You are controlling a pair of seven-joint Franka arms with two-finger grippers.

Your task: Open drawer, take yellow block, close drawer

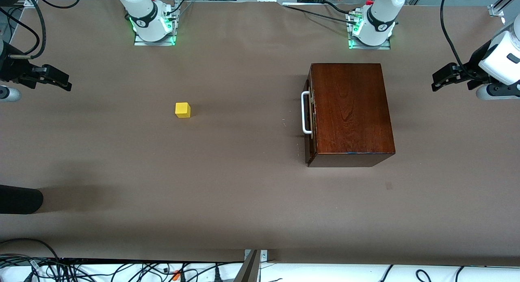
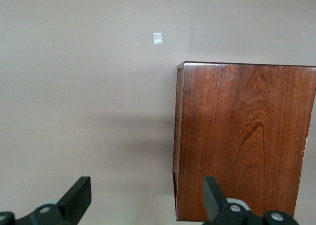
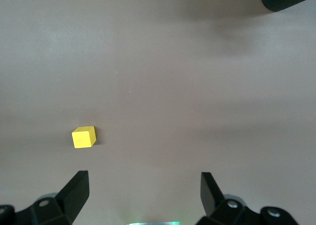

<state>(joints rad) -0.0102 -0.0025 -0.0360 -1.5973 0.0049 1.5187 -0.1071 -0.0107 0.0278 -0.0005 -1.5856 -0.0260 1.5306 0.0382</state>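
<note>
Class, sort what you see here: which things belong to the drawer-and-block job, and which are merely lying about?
Belongs to the job:
- drawer, shut, in the wooden box
- white handle
- yellow block, out on the table
- left gripper and right gripper, both open, waiting at the table's ends

Lying about:
- small pale square on the table
- black object at the table edge

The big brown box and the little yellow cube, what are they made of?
The dark reddish-brown box looks like wood with a glossy varnish: grain lines run along its top, and it has a slight shine. Its white U-shaped handle is smooth, maybe plastic or painted metal; hard to tell. The small yellow cube has plain, matte faces, possibly painted wood or plastic.
</note>
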